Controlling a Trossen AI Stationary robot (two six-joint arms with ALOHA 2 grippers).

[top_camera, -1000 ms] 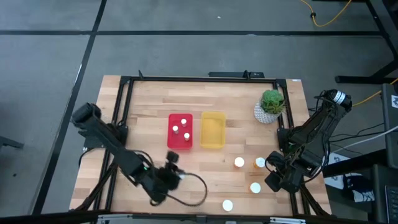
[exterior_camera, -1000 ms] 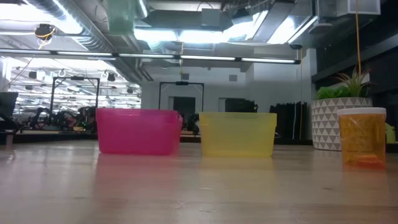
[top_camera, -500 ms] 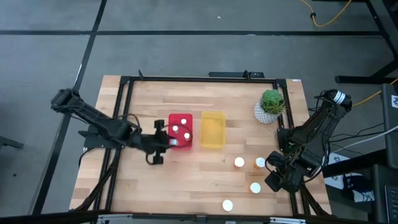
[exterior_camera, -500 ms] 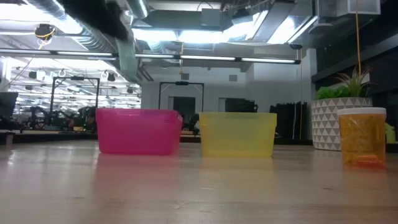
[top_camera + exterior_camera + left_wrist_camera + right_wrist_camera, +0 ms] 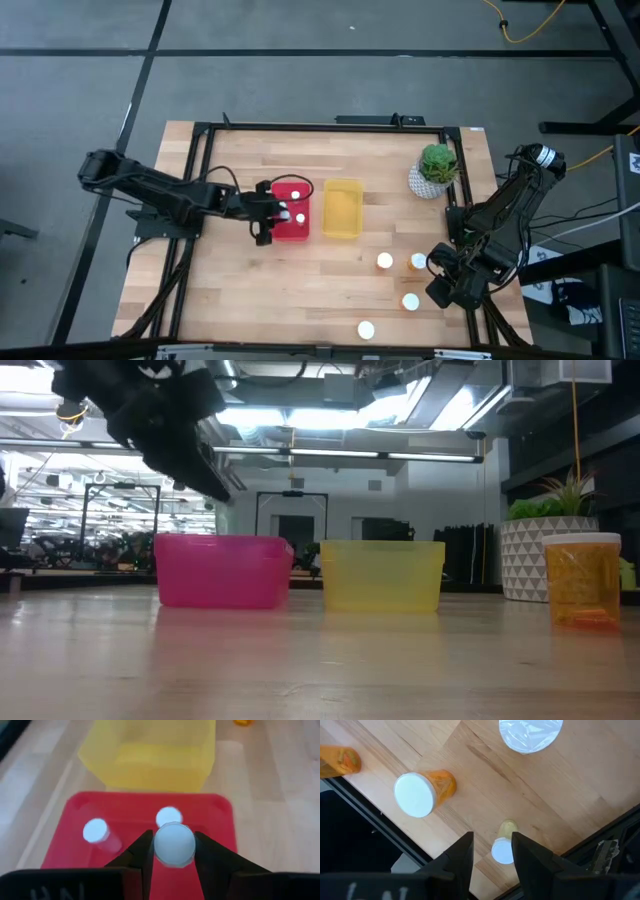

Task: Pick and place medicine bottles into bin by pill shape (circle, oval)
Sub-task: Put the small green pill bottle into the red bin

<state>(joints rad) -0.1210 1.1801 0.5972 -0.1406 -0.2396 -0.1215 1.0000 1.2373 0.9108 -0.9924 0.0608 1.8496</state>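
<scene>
Left gripper (image 5: 172, 851) now over red plastic bin (image 5: 220, 815), pinching white-capped bottle (image 5: 173, 844); early release may topple bottles inside. Right gripper (image 5: 492, 851) spread, idle near worktop's right front corner.

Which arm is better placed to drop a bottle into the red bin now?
Left. The left gripper holds a white-capped bottle directly above the red bin. The right gripper is empty near the table's right edge.
</scene>
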